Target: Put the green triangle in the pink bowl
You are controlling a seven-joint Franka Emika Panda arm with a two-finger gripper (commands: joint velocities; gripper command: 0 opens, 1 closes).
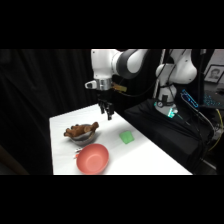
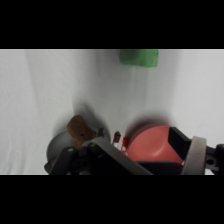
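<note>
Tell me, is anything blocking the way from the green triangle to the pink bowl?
Nothing visible is. The green triangle lies alone on the white table, with bare tabletop between it and the pink bowl. The metal bowl with brown stuff sits behind the pink bowl, off that path. The gripper hangs above the table.

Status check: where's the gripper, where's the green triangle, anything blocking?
Gripper above the middle of the table, holding nothing. Green triangle on the table, not in the pink bowl. Metal bowl beside the pink one, off the path.
</note>
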